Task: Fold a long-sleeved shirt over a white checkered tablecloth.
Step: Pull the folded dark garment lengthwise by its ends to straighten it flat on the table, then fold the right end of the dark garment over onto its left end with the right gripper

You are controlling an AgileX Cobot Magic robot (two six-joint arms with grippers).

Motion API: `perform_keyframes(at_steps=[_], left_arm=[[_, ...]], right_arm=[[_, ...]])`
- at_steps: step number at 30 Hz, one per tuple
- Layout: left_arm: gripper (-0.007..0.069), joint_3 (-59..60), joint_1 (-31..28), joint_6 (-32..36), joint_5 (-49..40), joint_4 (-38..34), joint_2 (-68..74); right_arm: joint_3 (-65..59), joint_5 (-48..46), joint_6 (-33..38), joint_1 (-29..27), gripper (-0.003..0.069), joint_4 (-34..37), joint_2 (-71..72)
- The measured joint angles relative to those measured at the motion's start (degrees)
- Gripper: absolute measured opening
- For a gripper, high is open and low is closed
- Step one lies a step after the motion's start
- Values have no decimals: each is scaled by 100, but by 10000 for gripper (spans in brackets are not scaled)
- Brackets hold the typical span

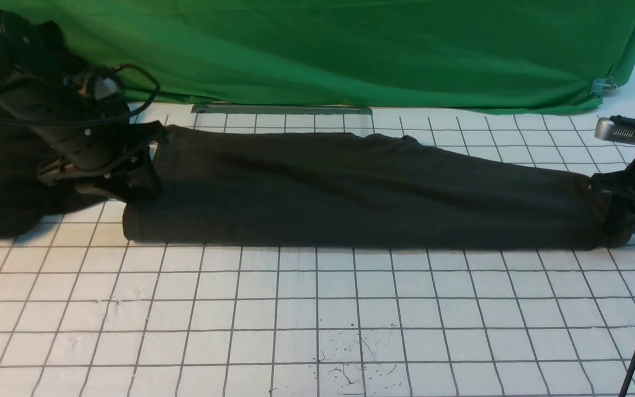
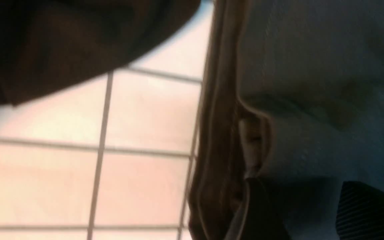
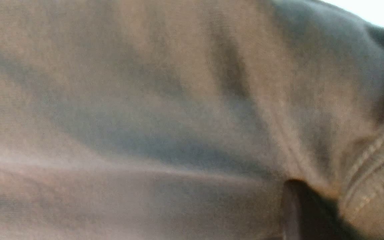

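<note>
The shirt (image 1: 350,187) lies on the tablecloth (image 1: 317,309) as a long folded strip running left to right. The left end effector (image 1: 144,165) sits at its left end, released, jaws apart. The right end effector (image 1: 620,209) is clenched on its right end.

Bright, crisp front view; dim, soft wrist views.
In the front view, light from above left the tablecloth (image 1: 317,309) near white and the shirt (image 1: 350,187) almost black, with a thin shadow along its near edge. The left wrist view was blurred and backlit, its grid glowing pinkish. The right wrist view was out of focus throughout, brownish, with one blown-out white corner.
</note>
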State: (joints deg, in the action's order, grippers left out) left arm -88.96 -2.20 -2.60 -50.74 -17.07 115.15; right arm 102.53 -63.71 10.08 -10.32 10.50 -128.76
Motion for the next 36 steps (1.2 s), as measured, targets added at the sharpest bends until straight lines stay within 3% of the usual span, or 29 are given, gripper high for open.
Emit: perform_keyframes(at_steps=[3, 11, 19, 24, 30, 36], left_arm=[[282, 0, 0, 0, -50, 26, 326], [55, -123, -20, -171, -541, -50, 715], [39, 10, 36, -144, -1744, -386, 17], [78, 10, 99, -138, -1821, -238, -805], [234, 10, 333, 43, -1850, -388, -1715], [340, 10, 608, 214, -1880, -479, -1971]], right_arm=[[0, 0, 0, 6, 18, 0, 0], [0, -118, 126, -5, 18, -261, 277], [0, -583, 132, -465, 18, -410, 1310], [0, -612, 126, -875, 18, -613, 1808], [0, -623, 19, -1366, 18, -895, 2542], [0, -642, -153, -1319, 18, -857, 2877]])
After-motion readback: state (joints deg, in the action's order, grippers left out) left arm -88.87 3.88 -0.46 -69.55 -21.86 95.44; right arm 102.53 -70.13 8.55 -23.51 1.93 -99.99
